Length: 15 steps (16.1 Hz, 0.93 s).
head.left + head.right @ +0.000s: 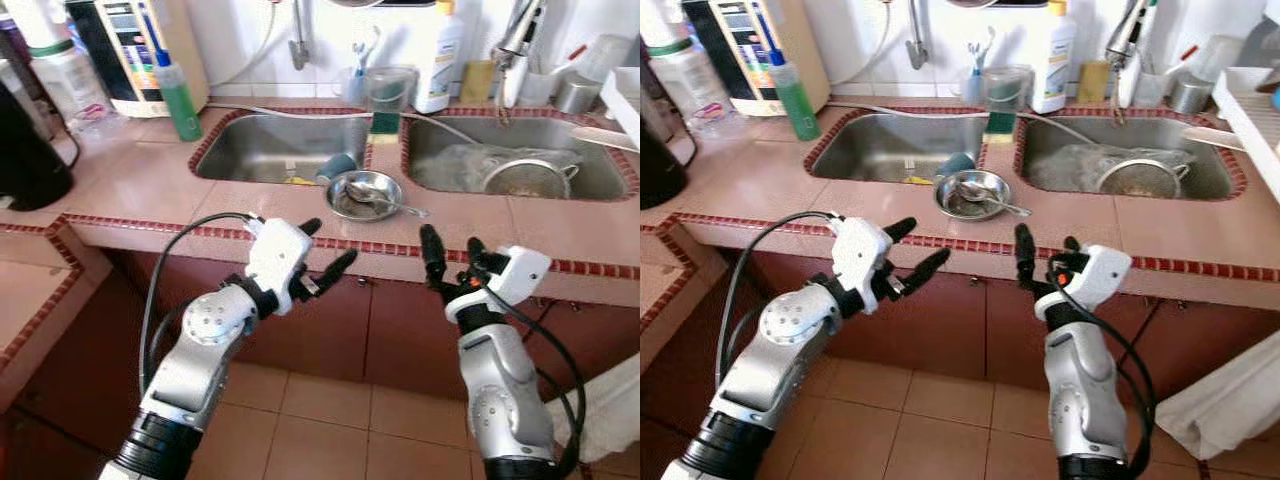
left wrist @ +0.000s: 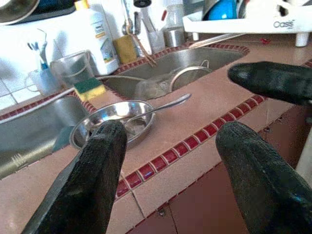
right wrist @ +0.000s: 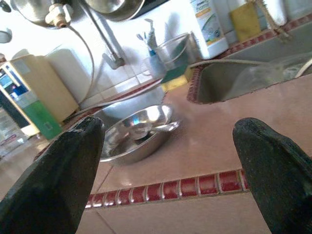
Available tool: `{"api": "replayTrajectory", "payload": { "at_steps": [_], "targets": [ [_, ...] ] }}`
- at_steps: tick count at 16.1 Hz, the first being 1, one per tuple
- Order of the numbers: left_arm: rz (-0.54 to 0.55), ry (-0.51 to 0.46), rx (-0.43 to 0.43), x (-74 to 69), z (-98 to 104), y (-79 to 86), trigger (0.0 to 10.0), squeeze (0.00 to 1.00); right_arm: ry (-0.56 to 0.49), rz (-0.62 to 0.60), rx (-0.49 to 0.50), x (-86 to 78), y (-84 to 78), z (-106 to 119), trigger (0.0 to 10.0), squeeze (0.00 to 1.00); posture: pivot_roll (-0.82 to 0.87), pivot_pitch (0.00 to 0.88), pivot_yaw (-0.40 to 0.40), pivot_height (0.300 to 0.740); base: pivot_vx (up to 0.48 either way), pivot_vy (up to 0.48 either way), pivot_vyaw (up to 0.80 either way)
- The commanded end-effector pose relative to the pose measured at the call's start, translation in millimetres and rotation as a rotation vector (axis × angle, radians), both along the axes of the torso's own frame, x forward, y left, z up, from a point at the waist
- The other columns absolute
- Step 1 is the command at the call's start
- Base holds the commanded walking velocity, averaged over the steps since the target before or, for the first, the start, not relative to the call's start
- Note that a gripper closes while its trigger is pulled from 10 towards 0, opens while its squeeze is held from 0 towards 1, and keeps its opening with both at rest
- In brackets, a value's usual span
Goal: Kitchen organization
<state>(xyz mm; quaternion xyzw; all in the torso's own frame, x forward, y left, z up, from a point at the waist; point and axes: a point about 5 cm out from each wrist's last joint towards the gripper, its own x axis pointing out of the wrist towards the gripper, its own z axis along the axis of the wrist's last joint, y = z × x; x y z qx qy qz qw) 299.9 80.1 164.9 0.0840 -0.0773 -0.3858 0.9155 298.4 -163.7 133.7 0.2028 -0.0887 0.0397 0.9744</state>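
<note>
Both tools are hovering in front of the surface edge, fingers spread wide, gripping nothing. I'm holding the left tool point(image 1: 325, 258) at roughly 7 o'clock from the steel bowl point(image 1: 364, 194), the right tool point(image 1: 452, 252) at about 5 o'clock from it. Both are staying above the tiled lip, apart from everything on top. I'm reading this as a pre-reach stance: both wrist cameras are looking at the bowl between their black fingers point(image 2: 92, 190), so either arm could take it.

The bowl is sitting on the surface point(image 1: 140, 180) on the strip between the two sinks, close to the front edge. It's shallow, round, thin polished steel — I'm expecting it to be slick, with the rim as the only sensible pinch point. A metal spoon point(image 1: 385, 203) is lying in it, handle sticking out over the rim toward 4 o'clock; likely to rattle or slide out if the bowl tips.

Surface is matte pinkish tile with a dark red border. Left sink point(image 1: 280, 145) is holding a teal cup point(image 1: 337, 165); right sink point(image 1: 520, 160) is holding a metal strainer point(image 1: 528, 178). A green-and-yellow sponge point(image 1: 385, 123) is resting at 12 o'clock from the bowl, green bottle point(image 1: 178, 98) far off at 10 o'clock.
</note>
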Motion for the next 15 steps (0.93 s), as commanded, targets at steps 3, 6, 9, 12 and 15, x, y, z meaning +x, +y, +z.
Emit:
{"api": "replayTrajectory", "payload": {
  "at_steps": [3,6,9,12,15],
  "targets": [
    [-0.018,-0.017,0.006,-1.3,2.5,1.7,10.0,0.00,-0.011,-0.001,0.000,2.5,1.5,2.0,10.0,0.00,-0.22,0.061,0.109,0.740,0.116,0.000,0.00],
    [-0.018,-0.016,0.003,-1.2,2.3,1.3,10.0,0.00,-0.012,-0.003,-0.003,2.6,1.0,2.0,10.0,0.00,-0.22,0.063,0.108,0.740,0.355,0.000,0.00],
    [-0.022,-0.011,-0.005,-1.0,2.3,1.2,10.0,0.00,-0.013,-0.003,-0.003,3.0,0.2,2.1,10.0,0.00,-0.22,0.062,0.105,0.740,0.417,0.000,0.00],
    [-0.020,-0.012,-0.010,-1.3,2.5,0.7,10.0,0.00,-0.015,0.000,-0.005,3.4,0.0,2.3,10.0,0.00,-0.22,0.062,0.103,0.740,0.424,0.000,0.00],
    [-0.010,0.000,-0.066,-1.6,5.2,-0.6,10.0,0.00,-0.015,0.001,-0.007,3.1,-0.4,2.2,10.0,0.00,-0.22,0.065,0.100,0.740,0.000,0.000,0.00]
  ]
}}
